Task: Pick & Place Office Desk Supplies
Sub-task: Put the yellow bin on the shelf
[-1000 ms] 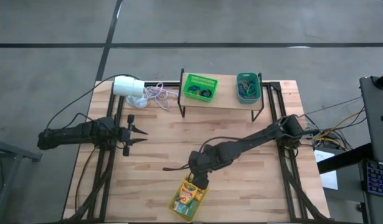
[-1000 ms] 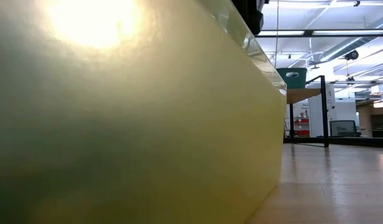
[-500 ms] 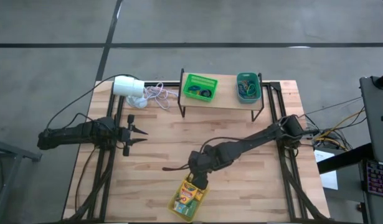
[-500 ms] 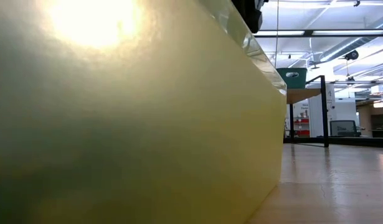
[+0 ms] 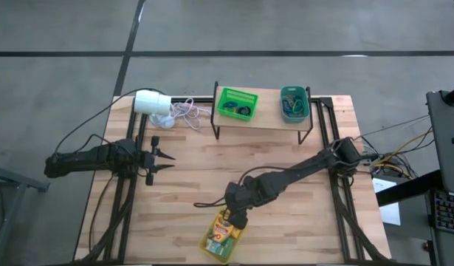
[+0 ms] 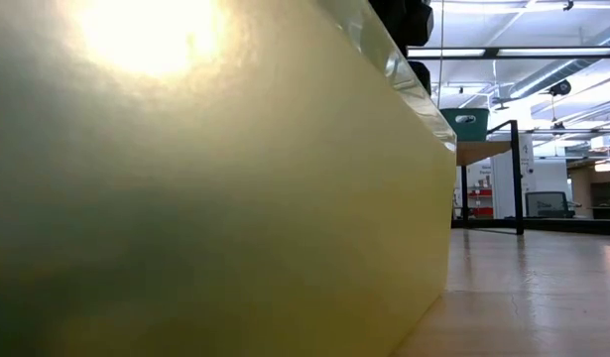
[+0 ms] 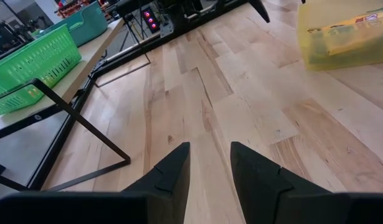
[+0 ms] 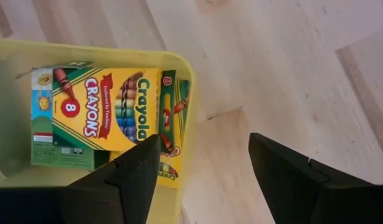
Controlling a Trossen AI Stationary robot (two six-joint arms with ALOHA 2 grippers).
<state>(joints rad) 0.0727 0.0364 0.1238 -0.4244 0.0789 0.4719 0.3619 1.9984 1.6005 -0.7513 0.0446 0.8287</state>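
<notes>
1. Crayon boxes (image 8: pixel 110 112), yellow and green and printed "Crayola Crayons", lie flat inside a yellow bin (image 5: pixel 221 244) near the front edge of the wooden bench (image 5: pixel 204 174). A second box (image 8: pixel 171 124) lies wedged beside the first against the bin's wall.
2. Right tool (image 5: pixel 238 219) hangs just above the rim of the yellow bin at its corner, fingers spread wide, holding nothing; in the right wrist view one dark finger (image 8: pixel 132 180) sits over the bin's edge and the other (image 8: pixel 297 180) over bare wood.
3. Coloured rubber bands (image 5: pixel 236 109) lie in a bright green basket (image 5: pixel 228 94) on a raised shelf (image 5: pixel 263 118) at the back of the bench. More bands (image 5: pixel 293 107) fill a teal bin (image 5: pixel 306 103) on the same shelf, well apart from the yellow bin.
4. Left tool (image 5: pixel 162 161) waits over the bench's left side, well apart from the bins, its fingers parted a little and empty.
5. White cylinder (image 5: pixel 151 102) with a thin cord (image 5: pixel 184 111) rests at the back left corner.
6. Low view is almost filled by the yellow bin's wall (image 6: pixel 205 178).
</notes>
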